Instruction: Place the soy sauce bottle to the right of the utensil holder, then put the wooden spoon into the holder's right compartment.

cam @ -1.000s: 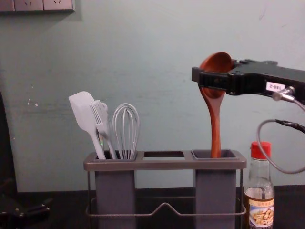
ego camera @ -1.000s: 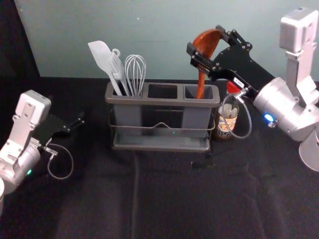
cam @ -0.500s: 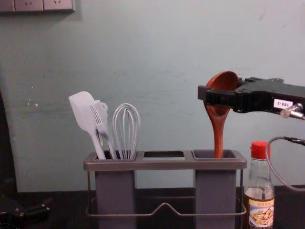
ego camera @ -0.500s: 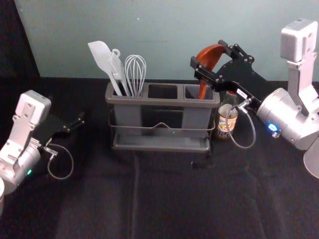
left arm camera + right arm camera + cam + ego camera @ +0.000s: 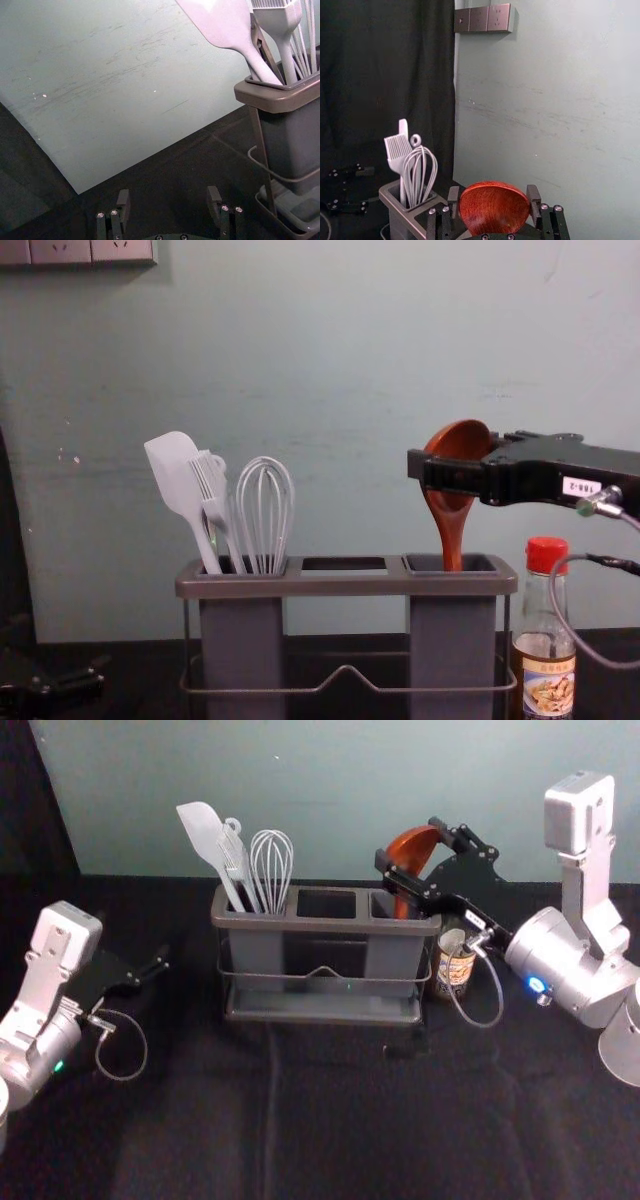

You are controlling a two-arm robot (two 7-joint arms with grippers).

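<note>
So the right tool (image 5: 410, 843) has the wooden spoon (image 5: 494, 207) by its bowl, fingers closed in on both sides of it, one against each edge. It's reaching in from the robot's right, up above that end of the utensil holder (image 5: 345, 585). The spoon is bowl up with a bit of a lean, and its handle (image 5: 453, 545) runs down into the right compartment (image 5: 452, 640), so the lower end is already inside the rim (can't see how deep it goes, the wall hides the tip). A thin cable (image 5: 556, 605) loops off the right tool and passes in front of part of the soy sauce bottle (image 5: 540, 645). The bottle is standing upright on the surface (image 5: 340, 1120), just to the right of the holder, red cap (image 5: 546, 554) on and its label facing the robot. Can't really tell if it's touching the frame or not. Next along, the middle compartment (image 5: 326, 904) has its opening between the other two, and the left compartment (image 5: 242, 640) has a pale spatula (image 5: 176, 472), a brush (image 5: 211, 485) and a whisk (image 5: 265, 510) sticking up together. The left tool (image 5: 150, 970) is parked low, off to the left of the holder and well apart from it, with its fingers spread and a gap between them.
</note>
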